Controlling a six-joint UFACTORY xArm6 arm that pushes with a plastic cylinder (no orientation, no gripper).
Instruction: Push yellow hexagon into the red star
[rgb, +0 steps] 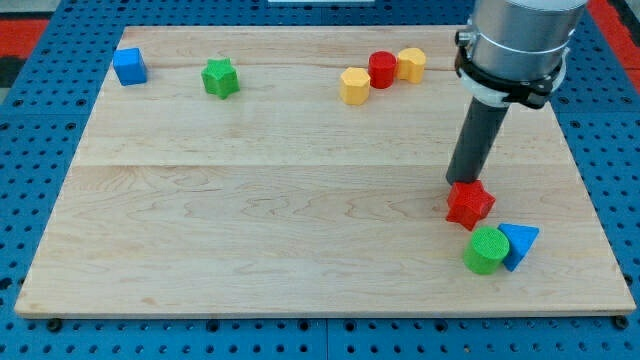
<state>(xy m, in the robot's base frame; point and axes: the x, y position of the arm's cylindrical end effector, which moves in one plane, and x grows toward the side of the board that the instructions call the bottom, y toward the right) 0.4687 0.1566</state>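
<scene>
The yellow hexagon (354, 85) sits near the view's top, a little right of centre, on the wooden board (250, 220). Just to its right and touching it, or nearly so, I see a red cylinder (382, 69), and on the far side of that cylinder a second yellow block (411, 64), whose exact shape I cannot make out; the three form a short row that climbs slightly toward the view's right. The red star (470, 203) lies well apart from them, low on the view's right side of the board. My tip (464, 182) rests at the star's upper edge, touching it or just beside it, with the dark rod rising from there to the arm's grey body at the view's top right. I have no fingers on this rig, only the straight rod, so there is nothing spread or pinched to report. Just below the star, toward the view's bottom, a green cylinder (487, 249) stands against a blue triangular block (518, 243), which is on its right; the green one is near the star but I cannot tell whether they touch. At the view's top left a blue cube (129, 66) sits near the board's corner, and a green star (220, 77) lies to its right, apart from it. The board rests on a blue perforated surface (40, 200).
</scene>
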